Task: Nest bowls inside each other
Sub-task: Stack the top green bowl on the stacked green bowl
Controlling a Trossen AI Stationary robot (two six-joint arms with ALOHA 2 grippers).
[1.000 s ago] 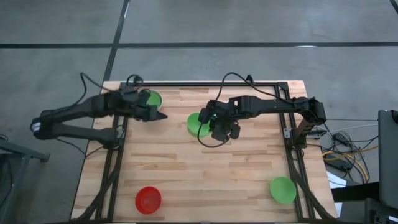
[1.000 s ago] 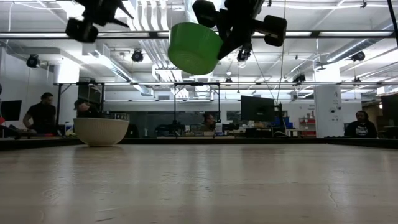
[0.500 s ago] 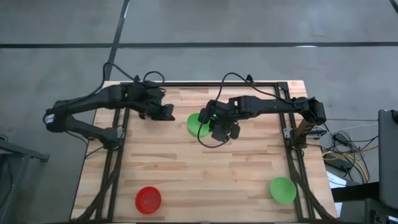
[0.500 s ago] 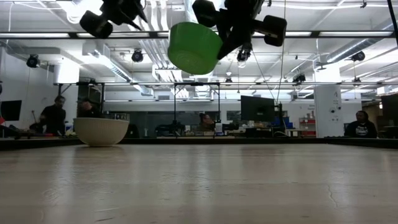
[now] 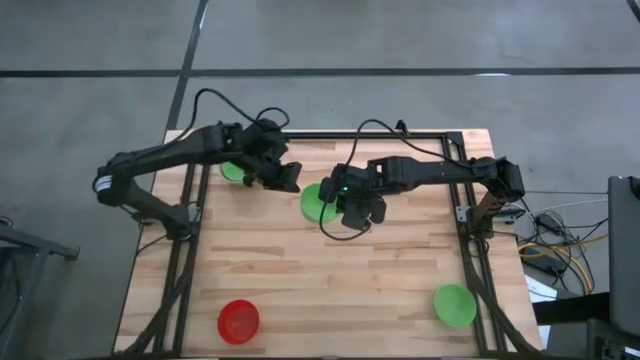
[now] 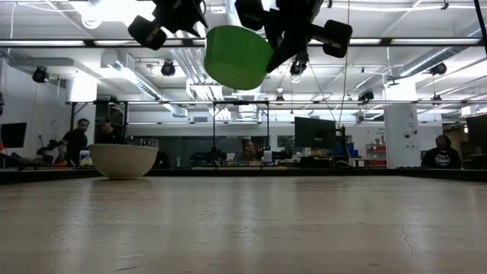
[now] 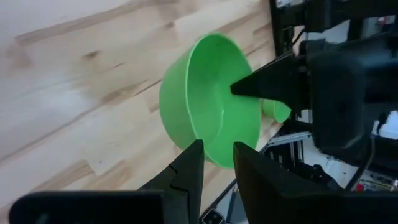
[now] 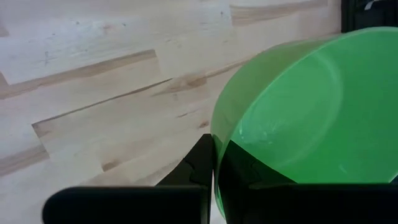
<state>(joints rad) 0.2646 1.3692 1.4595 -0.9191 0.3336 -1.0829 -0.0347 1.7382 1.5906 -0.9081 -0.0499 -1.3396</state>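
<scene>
Right pincer [image 5: 343,203]: clamping shut on the rim of a bright green round plastic bowl [image 5: 318,200], holding it tilted high above the wooden bench [image 5: 300,290]
Left pincer [image 5: 287,187]: fingers standing slightly apart, gripping nothing
Change: left arm is swinging in from the bench's left side, nosing up beside the lifted bowl
Meaning: probably a handover or steadying before nesting
Other bowls: green bowl [image 5: 235,169] under left arm, red bowl [image 5: 239,320], green bowl [image 5: 454,304] still apart

A green bowl [image 6: 238,56] hangs gripped overhead; a whitish bowl [image 6: 124,160] sits on the table [image 6: 243,228].
</scene>
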